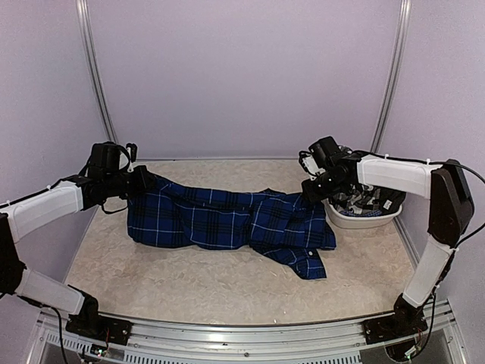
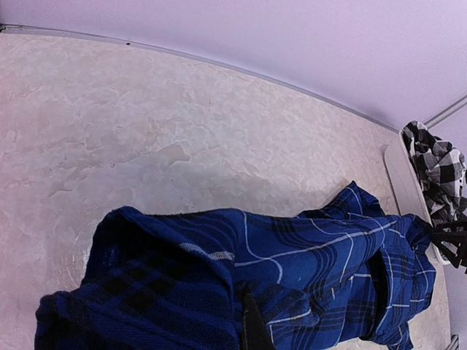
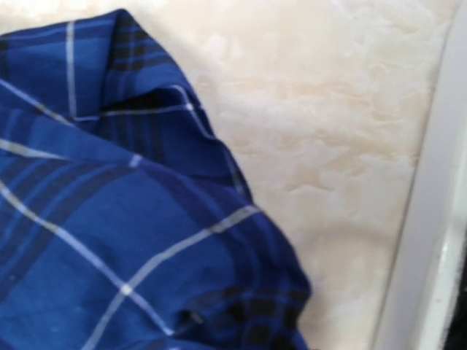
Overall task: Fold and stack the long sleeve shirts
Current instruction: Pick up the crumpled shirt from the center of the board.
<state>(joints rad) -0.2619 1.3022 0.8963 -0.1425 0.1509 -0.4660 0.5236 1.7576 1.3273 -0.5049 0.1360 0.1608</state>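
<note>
1. Pinching the left end of the royal blue plaid cloth shirt (image 1: 227, 220), the left gripper (image 1: 141, 180) is clamped tight on the fabric.
2. The right gripper (image 1: 311, 196) sits at that shirt's right end; I cannot tell whether it grips.
3. Two shirts show. The blue lies stretched across the beige mottled table (image 1: 189, 280), and a black-and-white checked shirt (image 1: 364, 203) is heaped in the white plastic tub (image 1: 364, 221) at the right.
</note>
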